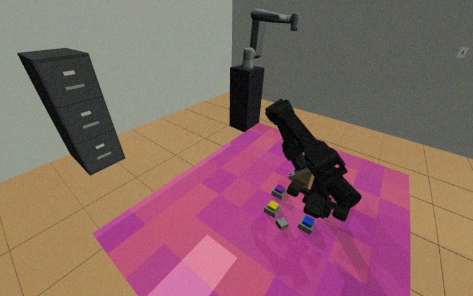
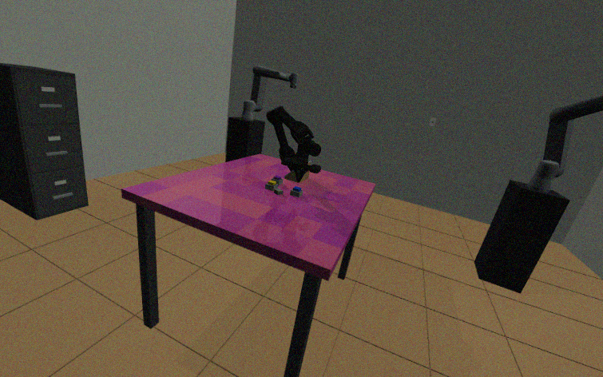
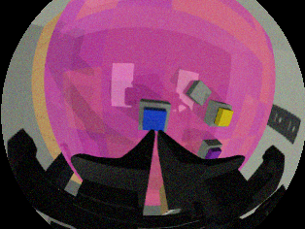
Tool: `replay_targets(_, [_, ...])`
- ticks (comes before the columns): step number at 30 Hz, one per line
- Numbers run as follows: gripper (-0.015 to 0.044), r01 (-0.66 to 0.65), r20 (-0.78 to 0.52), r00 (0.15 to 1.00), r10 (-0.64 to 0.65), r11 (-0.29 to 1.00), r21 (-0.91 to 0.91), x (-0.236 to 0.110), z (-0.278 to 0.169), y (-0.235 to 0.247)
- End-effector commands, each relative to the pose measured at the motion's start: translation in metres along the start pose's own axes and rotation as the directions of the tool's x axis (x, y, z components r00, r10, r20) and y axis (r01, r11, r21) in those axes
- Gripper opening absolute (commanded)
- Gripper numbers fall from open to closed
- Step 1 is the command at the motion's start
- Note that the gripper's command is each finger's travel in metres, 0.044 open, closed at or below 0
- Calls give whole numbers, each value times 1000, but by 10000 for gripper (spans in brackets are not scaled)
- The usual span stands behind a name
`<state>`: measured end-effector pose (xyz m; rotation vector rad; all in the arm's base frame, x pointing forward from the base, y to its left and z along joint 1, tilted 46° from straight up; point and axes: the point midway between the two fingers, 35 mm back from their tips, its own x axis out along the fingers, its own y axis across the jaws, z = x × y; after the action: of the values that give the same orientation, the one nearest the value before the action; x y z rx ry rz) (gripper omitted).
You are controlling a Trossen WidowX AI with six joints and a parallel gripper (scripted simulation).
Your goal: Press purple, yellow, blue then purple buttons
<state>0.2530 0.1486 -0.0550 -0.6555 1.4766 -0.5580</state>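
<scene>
Pink table [image 1: 201,257], grey block [image 1: 282,222] between buttons, closed gripper [image 1: 317,212] above

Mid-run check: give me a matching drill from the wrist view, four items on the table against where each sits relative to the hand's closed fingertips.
Items:
1. blue button
2. yellow button
3. purple button
4. grey block

Places:
A. far right, level with the blue one
B. directly beyond the tips of the hand
C. nearest the camera, low on the right
D. farthest out, right of centre

Pairs: 1-B, 2-A, 3-C, 4-D
</scene>
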Motion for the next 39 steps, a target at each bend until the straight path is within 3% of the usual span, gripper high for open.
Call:
replay_targets(1, [20,4,9,1000,-4,1000,-8,7,-1,0])
replay_targets(21, [20,5,10,1000,-5,1000,-8,38,0,0])
replay_targets(39, [20,5,10,1000,-5,1000,-8,39,0,0])
